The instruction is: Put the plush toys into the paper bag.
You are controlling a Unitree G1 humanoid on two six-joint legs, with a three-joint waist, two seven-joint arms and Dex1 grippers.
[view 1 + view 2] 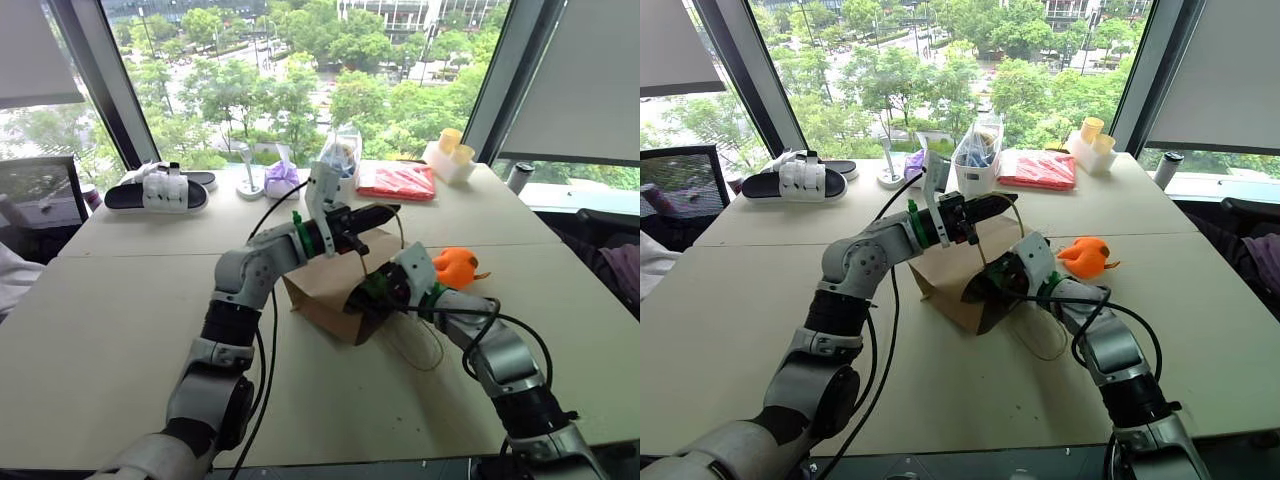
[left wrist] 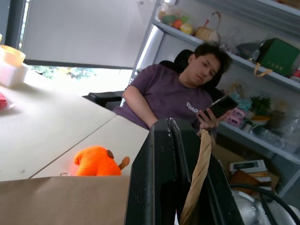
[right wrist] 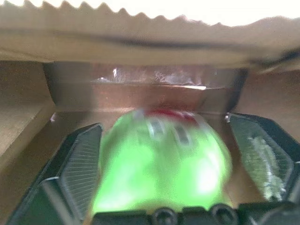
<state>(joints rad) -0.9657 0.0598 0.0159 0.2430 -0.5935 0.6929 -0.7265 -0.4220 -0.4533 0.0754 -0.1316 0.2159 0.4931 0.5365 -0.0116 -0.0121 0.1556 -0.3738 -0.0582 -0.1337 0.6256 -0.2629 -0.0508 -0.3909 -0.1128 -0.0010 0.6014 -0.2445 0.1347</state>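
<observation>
The brown paper bag lies on its side on the table, its mouth facing my right arm. My left gripper is shut on the bag's twine handle and holds the upper edge up. Inside the bag's mouth, my right gripper stands open. The green plush toy sits between its spread fingers, with a gap on one side. The orange plush toy rests on the table just beyond the right wrist, outside the bag.
At the table's far side are black and white slippers, a purple pouch, a clear container, a red packet and a white box with yellow cups. A person sits off the table's right side.
</observation>
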